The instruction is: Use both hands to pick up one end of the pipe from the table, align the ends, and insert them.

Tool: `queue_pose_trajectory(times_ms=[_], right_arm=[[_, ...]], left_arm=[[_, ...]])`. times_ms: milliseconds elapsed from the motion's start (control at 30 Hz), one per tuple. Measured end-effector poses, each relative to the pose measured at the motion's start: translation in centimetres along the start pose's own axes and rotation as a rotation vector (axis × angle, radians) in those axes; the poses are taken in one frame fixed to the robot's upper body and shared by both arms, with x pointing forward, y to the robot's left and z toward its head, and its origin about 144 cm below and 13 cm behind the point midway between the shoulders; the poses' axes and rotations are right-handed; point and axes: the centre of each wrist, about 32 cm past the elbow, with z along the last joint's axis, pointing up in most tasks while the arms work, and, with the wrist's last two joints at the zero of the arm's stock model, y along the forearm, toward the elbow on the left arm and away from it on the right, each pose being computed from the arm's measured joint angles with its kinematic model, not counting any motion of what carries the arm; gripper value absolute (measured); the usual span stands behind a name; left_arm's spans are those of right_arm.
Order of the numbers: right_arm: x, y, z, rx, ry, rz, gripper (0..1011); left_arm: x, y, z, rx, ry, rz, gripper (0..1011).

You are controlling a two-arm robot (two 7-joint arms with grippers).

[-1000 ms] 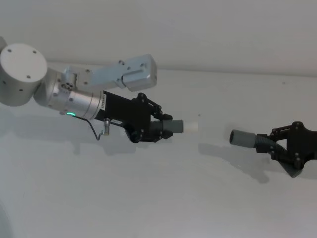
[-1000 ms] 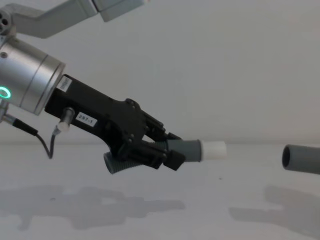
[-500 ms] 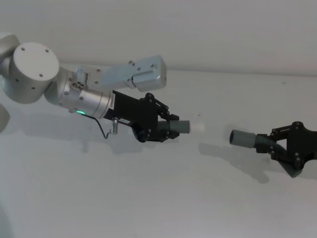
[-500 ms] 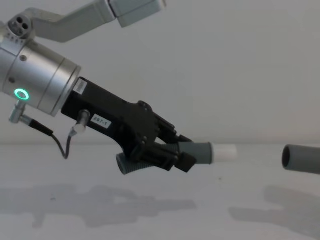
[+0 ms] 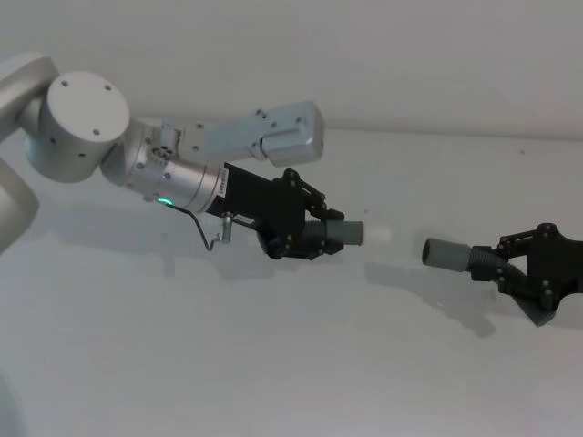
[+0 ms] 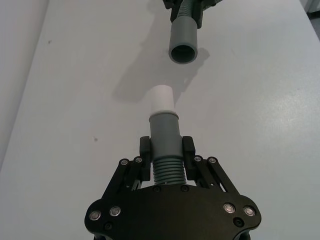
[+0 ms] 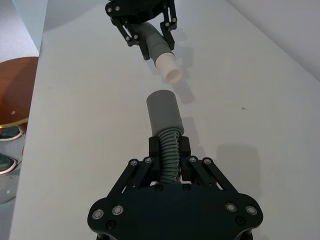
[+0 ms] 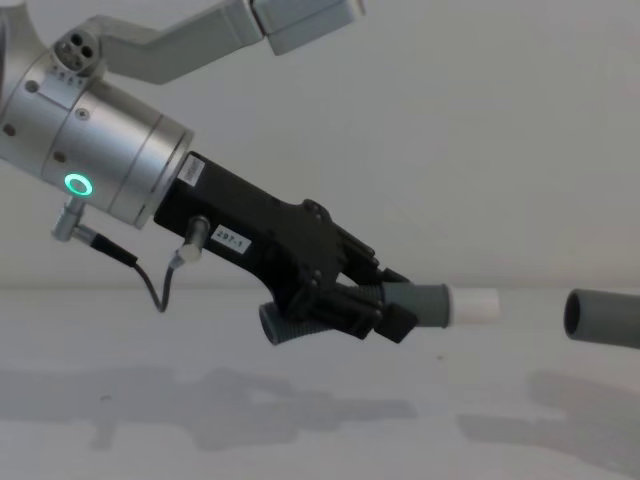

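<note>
My left gripper [image 5: 324, 236] is shut on the ribbed part of the gently curved grey pipe piece [image 5: 347, 234], held above the white table [image 5: 273, 364]. Its white tip [image 5: 378, 233] points toward the right. My right gripper [image 5: 499, 265] is shut on the other pipe piece, whose open grey mouth [image 5: 441, 252] faces the white tip across a short gap. In the left wrist view the white tip [image 6: 161, 98] sits just short of the mouth [image 6: 183, 46], nearly in line. In the chest view the tip [image 8: 476, 306] and the mouth [image 8: 598, 318] are at about the same height.
A pale grey wall [image 5: 364, 55] rises behind the table. In the right wrist view the table's edge [image 7: 36, 100] runs along one side, with a brown round object [image 7: 15, 90] on the floor beyond it.
My left arm has carried the white-tipped piece to the right, narrowing the gap to the grey mouth. The right gripper and its piece have stayed still.
</note>
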Motion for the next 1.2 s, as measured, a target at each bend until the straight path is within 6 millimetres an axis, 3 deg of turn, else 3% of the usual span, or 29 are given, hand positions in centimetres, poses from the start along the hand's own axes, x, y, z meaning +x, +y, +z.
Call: queue_pose_trajectory(times_ms=[1200], right_arm=[[0.0,0.0,0.0,0.000,0.000,0.000,212]], left_arm=[[1.8,-1.8,1.4,-0.011,-0.061,-0.068,364]])
